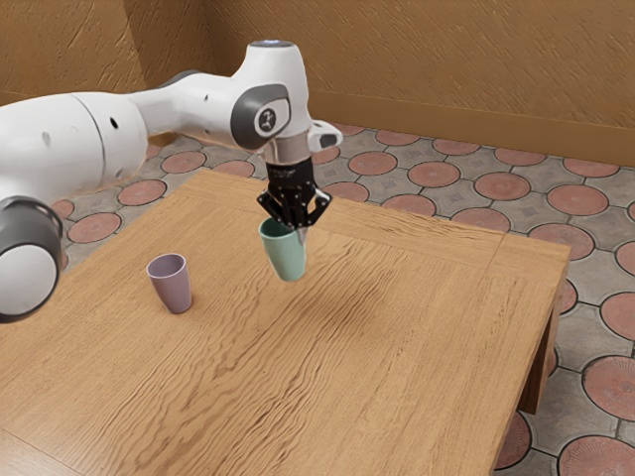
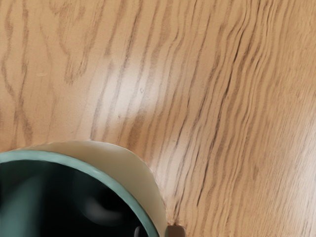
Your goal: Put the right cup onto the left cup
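Wooden tabletop (image 1: 397,327) beneath the hand (image 1: 297,228), fingers (image 2: 176,231) nearly together, clamped on the green cup (image 1: 287,256) by its rim.

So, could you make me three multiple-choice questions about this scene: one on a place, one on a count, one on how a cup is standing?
1. Where is the black two-finger gripper?
A) At the mauve tapered cup
B) At the rim of the pale green tapered cup
C) Down on the floor
2. How many cups are there?
A) One
B) Three
C) Two
3. How does the mauve cup stand?
A) Upright
B) On its side
C) Upside down

1 B: it pinches the green cup's wall from inside and outside.
2 C: one is green, one mauve.
3 A: its open mouth faces up, its narrower base on the wooden table.
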Controlling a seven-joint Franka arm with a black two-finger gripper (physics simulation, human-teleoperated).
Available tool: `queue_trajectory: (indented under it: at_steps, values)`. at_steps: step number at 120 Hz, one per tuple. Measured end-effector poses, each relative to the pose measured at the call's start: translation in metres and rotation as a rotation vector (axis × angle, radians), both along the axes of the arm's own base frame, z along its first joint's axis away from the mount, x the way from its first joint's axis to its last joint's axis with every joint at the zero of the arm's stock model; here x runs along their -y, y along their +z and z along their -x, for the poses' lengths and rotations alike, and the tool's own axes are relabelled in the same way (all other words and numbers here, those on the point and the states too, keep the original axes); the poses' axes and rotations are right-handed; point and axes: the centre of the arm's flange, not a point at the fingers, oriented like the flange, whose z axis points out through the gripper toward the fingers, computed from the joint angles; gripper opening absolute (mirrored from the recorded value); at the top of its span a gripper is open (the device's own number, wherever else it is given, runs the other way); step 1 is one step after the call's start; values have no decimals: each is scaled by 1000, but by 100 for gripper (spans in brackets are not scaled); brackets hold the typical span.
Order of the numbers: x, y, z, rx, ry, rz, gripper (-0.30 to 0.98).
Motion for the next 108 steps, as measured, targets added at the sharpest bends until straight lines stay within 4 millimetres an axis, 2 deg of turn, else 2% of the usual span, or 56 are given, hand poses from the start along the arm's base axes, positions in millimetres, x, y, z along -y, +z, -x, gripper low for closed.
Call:
queue_trajectory:
  at_steps: [29, 48, 76, 108]
  values:
    - [-29, 41, 31, 25, 31, -6, -10]
    - [-59, 54, 40, 29, 73, -6, -10]
    - [-108, 52, 52, -1, 143, -9, -10]
    - [-149, 45, 55, -24, 191, -29, -10]
